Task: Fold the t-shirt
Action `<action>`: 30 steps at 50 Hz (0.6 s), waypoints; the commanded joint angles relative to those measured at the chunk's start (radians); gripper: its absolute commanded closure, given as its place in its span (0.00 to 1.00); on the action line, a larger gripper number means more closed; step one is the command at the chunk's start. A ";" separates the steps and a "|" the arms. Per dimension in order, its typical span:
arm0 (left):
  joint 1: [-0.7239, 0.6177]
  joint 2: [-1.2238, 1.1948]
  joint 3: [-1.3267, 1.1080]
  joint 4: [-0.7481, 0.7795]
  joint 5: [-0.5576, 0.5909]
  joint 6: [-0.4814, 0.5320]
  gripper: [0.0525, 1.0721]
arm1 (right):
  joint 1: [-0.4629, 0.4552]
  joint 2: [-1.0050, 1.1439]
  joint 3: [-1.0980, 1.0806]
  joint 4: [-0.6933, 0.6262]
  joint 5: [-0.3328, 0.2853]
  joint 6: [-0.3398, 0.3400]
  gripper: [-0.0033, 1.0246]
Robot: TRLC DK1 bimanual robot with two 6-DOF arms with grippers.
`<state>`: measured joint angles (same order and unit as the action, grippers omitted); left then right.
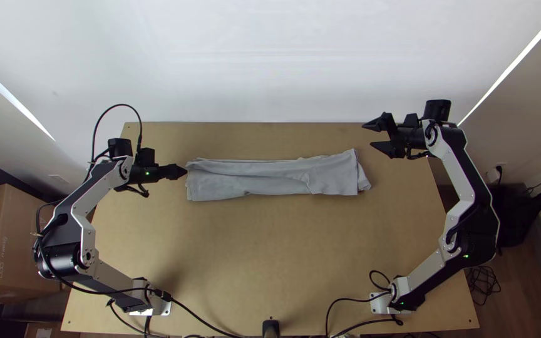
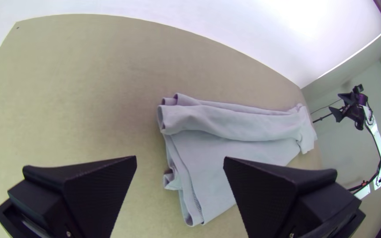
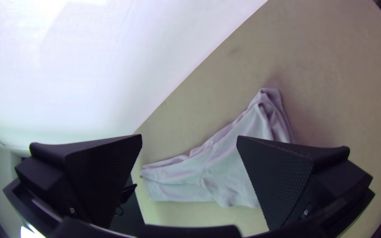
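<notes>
The grey t-shirt (image 1: 270, 178) lies as a long, narrow folded strip across the upper half of the table, its layers uneven at the right end. Beside the strip's left end is my left gripper (image 1: 186, 170); in the left wrist view the left gripper (image 2: 180, 163) stands open, with folded layers of the shirt (image 2: 243, 125) beyond its fingers. Off the strip's right end, a little farther up the table, my right gripper (image 1: 367, 135) is open. The right wrist view shows the right gripper (image 3: 189, 139) with its fingers wide apart and the shirt (image 3: 225, 163) partly behind one of them.
The bare wooden table (image 1: 252, 250) extends between the shirt and the arms' bases. Black cables (image 1: 208, 319) run along its near edge, beside a small black object (image 1: 271, 328). A white wall (image 1: 270, 62) rises behind the far edge.
</notes>
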<state>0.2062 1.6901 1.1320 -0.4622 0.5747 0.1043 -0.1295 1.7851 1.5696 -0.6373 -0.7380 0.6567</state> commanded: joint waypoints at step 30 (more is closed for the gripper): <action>-0.165 0.171 -0.014 0.091 0.030 -0.101 0.05 | 0.024 -0.084 0.009 -0.005 -0.058 0.075 0.04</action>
<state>0.0826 1.8229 1.1198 -0.3923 0.5926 0.0570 -0.1181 1.7294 1.5696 -0.6373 -0.7860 0.7040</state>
